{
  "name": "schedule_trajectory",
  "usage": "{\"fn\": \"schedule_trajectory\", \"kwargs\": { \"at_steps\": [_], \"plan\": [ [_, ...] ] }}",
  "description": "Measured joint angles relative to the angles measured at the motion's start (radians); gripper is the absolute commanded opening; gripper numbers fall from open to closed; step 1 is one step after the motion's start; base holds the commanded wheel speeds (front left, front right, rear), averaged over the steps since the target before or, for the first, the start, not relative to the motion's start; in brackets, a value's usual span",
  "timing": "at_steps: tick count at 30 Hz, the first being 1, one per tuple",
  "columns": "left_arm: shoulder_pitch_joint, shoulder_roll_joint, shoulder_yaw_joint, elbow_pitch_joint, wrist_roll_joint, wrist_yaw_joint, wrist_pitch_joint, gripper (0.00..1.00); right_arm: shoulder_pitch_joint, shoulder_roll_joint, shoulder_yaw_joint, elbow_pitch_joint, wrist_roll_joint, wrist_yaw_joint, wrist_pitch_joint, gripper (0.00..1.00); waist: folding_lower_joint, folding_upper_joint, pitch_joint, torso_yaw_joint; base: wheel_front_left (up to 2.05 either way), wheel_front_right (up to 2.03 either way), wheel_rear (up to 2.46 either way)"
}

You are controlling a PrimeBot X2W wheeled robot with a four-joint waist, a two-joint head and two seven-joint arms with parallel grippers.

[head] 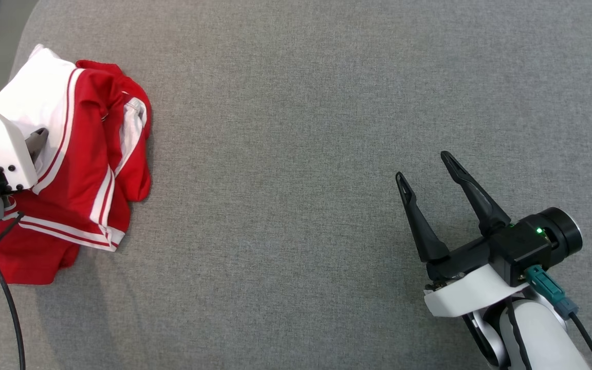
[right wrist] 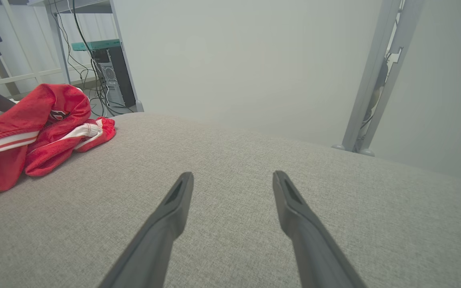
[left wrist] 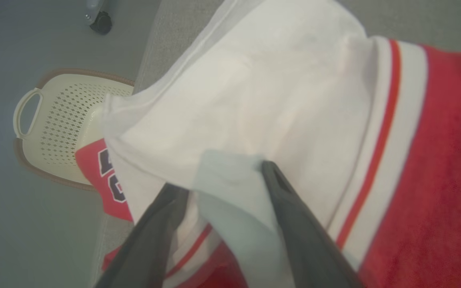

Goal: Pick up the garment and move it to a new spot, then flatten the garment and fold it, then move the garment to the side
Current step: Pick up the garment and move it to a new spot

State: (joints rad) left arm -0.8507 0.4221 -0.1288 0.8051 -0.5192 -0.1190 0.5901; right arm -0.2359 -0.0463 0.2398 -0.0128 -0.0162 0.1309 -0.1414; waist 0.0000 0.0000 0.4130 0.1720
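We see the garment (head: 85,154), a red piece with white panels and red-and-white striped trim, lying crumpled at the left edge of the grey cloth-covered bench (head: 327,128). In the left wrist view, part of it hangs over that edge, above a cream perforated basket (left wrist: 62,116) on the floor. The left hand (left wrist: 221,176) sits right on the garment with its fingers spread apart and a pale fold of cloth between them. We cannot tell whether that fold is pinched. Well apart from the garment, the right hand (head: 423,165) hovers over bare bench at the lower right, its fingers wide open and holding nothing.
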Motion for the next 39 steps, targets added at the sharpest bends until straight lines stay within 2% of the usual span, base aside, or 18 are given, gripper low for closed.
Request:
{"fn": "schedule_trajectory", "kwargs": {
  "at_steps": [1, 2, 10, 14, 18, 20, 27, 33, 39],
  "plan": [
    [-0.001, 0.001, -0.003, 0.006, 0.0, 0.0, 0.007, 0.17, -0.001, 0.0, 0.0, 0.001, 0.001, 0.0, 0.0, 1.0, 0.0, 0.0, 0.0, -0.001, 0.0, 0.0, 0.0],
    [-0.004, 0.003, -0.007, 0.01, 0.0, 0.0, 0.012, 0.0, -0.001, 0.0, 0.0, 0.001, 0.001, 0.0, -0.001, 1.0, 0.0, 0.0, 0.001, -0.001, 0.0, 0.0, 0.0],
    [-0.017, 0.007, -0.012, 0.005, -0.004, -0.001, -0.02, 0.0, -0.001, 0.0, -0.001, 0.017, 0.001, 0.0, -0.006, 1.0, 0.0, 0.0, -0.01, 0.0, 0.0, 0.0, 0.0],
    [-0.02, 0.006, 0.001, -0.022, -0.004, 0.006, -0.108, 0.0, -0.001, 0.0, 0.002, 0.028, 0.009, 0.0, -0.014, 1.0, 0.0, 0.0, -0.032, 0.001, 0.0, 0.0, 0.0],
    [-0.018, -0.005, 0.015, -0.063, -0.003, 0.006, -0.242, 0.0, 0.002, 0.0, -0.002, 0.038, 0.018, 0.0, -0.024, 1.0, 0.0, 0.0, -0.063, 0.002, 0.0, 0.0, 0.0],
    [-0.01, -0.023, 0.029, -0.095, -0.014, 0.006, -0.332, 0.0, 0.012, 0.0, -0.003, 0.043, 0.043, 0.0, -0.035, 1.0, 0.0, 0.0, -0.092, 0.001, 0.0, 0.0, 0.0],
    [0.021, -0.058, 0.034, -0.222, -0.052, -0.004, -0.488, 0.0, 0.044, 0.0, 0.0, 0.064, 0.065, 0.0, -0.045, 1.0, 0.0, 0.0, -0.181, -0.005, 0.0, 0.0, 0.0],
    [0.027, -0.089, 0.028, -0.358, -0.084, -0.005, -0.556, 0.0, 0.064, 0.0, -0.016, 0.071, 0.078, 0.0, -0.057, 1.0, 0.0, 0.0, -0.253, -0.028, 0.0, 0.0, 0.0],
    [0.032, -0.132, 0.015, -0.494, -0.097, 0.002, -0.581, 0.0, 0.082, 0.0, -0.05, 0.072, 0.08, 0.0, -0.062, 1.0, 0.0, 0.0, -0.293, -0.088, 0.0, 0.0, 0.0]
  ]
}}
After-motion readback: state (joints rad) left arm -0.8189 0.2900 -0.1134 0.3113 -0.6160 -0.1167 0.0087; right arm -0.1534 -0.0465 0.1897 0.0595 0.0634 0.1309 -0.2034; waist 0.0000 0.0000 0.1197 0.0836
